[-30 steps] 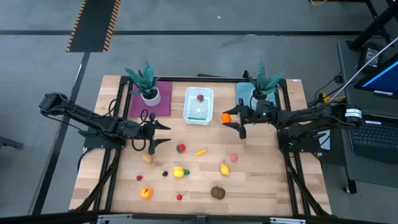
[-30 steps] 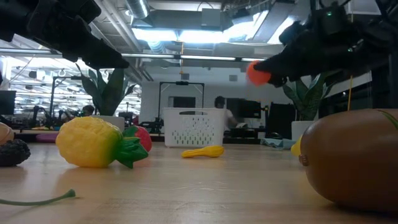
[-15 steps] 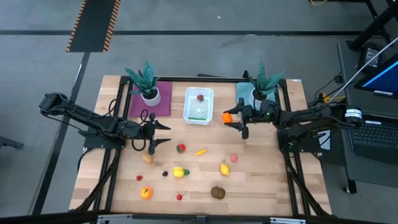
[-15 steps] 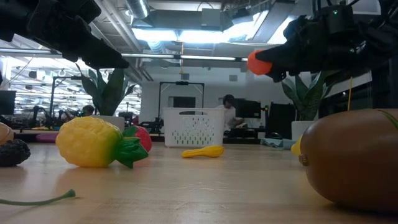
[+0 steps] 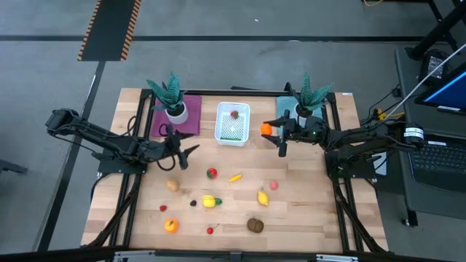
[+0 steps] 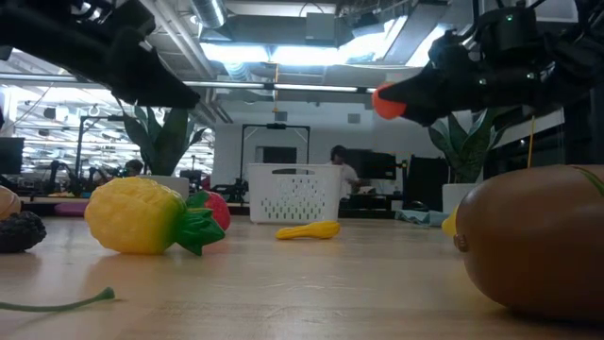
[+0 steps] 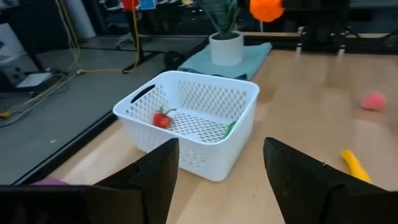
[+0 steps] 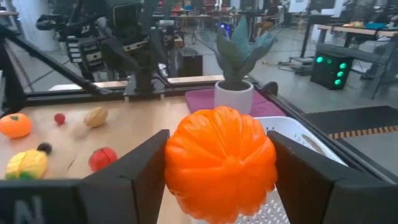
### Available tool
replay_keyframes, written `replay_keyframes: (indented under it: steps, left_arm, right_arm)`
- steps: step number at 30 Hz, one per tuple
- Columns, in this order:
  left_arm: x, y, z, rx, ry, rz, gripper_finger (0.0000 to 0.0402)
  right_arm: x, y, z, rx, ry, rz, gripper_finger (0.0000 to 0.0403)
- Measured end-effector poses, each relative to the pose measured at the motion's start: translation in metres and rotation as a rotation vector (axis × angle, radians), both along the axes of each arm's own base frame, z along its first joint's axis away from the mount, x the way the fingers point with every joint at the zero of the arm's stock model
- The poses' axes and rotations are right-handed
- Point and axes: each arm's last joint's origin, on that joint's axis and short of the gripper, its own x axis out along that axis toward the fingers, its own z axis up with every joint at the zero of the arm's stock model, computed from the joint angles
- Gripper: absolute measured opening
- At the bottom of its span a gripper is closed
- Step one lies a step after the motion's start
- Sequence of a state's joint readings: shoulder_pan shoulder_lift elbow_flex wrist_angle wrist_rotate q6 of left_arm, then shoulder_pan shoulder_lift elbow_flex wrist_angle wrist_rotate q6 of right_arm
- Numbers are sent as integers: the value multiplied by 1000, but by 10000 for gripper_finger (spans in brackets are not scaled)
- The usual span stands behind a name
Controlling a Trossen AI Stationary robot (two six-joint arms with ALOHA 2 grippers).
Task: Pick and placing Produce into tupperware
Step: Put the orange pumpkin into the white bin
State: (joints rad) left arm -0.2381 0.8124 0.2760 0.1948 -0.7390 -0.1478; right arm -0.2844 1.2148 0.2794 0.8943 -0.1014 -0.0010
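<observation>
Orange pumpkin-like toy [image 8: 221,163], probably light hard plastic, pinched across its middle by right gripper [image 5: 272,132], at tupperware's [image 5: 233,122] 3 o'clock; left gripper [image 5: 177,149] open, empty.

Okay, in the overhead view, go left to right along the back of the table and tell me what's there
Potted plant on the purple mat → white tub holding a red strawberry → orange fruit gripped in the right pincer → potted plant on the teal mat.

Orange fruit [image 8: 221,163]; white perforated tub [image 7: 193,121].
</observation>
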Motion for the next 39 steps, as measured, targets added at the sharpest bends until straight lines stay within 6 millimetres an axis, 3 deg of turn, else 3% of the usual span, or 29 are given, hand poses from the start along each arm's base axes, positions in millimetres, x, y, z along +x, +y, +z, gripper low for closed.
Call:
replay_keyframes:
  steps: [6,23,32,39]
  left_arm:
    - [0,12,-17,6,56,75,226]
    - [0,24,-22,4,34,143,226]
    - [0,24,-22,5,37,142,226]
    - [0,24,-22,5,37,142,226]
  right_arm:
    - [14,-5,3,-2,7,-14,244]
    - [113,-50,-3,-12,64,-17,244]
    - [123,-61,-4,43,195,-10,244]
    - [135,-65,4,138,448,20,244]
